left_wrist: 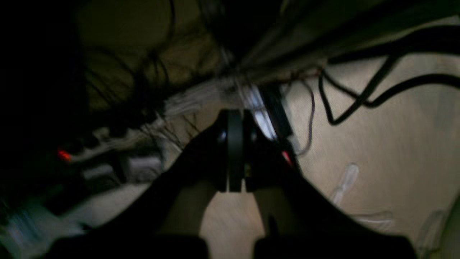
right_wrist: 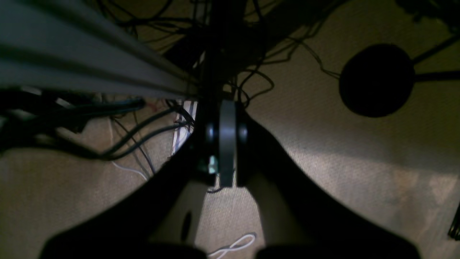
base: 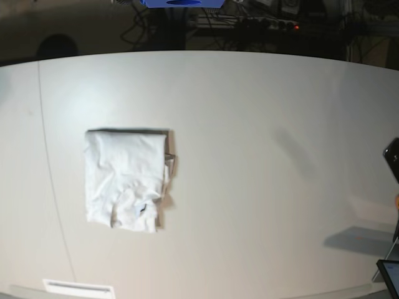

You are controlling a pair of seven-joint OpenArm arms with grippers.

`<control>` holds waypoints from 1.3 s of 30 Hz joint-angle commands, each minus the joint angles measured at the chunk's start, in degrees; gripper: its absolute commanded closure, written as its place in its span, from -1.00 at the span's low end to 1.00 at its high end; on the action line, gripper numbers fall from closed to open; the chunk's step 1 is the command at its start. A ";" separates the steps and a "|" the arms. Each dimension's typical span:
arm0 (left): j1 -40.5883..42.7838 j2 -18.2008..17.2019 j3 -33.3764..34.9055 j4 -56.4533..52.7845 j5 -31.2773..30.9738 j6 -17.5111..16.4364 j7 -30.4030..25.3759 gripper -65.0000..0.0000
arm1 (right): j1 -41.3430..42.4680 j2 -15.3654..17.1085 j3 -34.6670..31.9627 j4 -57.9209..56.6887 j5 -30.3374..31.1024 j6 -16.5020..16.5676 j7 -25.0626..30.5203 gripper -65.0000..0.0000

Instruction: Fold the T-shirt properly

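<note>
Black fingers of the left gripper (left_wrist: 235, 187) press together on nothing above floor cables (left_wrist: 359, 97); the right gripper (right_wrist: 226, 180) likewise, over carpet. Only the base view shows the T-shirt (base: 128, 180), folded on the table (base: 268, 156), arms well away

base: overhead, faces down on bench (base: 249, 156) | wrist views: close behind grippers, face cabled floor (right_wrist: 359, 180) | shared: none
</note>
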 commanded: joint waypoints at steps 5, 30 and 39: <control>-7.28 3.93 -0.56 -8.14 0.08 -0.08 0.08 1.00 | 9.03 0.05 0.04 -6.31 0.19 -0.13 -13.45 1.00; -10.27 4.11 0.05 -2.21 -18.83 -0.08 24.34 1.00 | 20.46 -0.57 -0.05 -6.75 0.19 0.13 -38.33 0.99; -10.00 4.20 -0.21 -2.12 -19.18 -0.08 22.49 1.00 | 19.40 -1.71 0.13 -6.49 0.28 -0.13 -37.54 0.99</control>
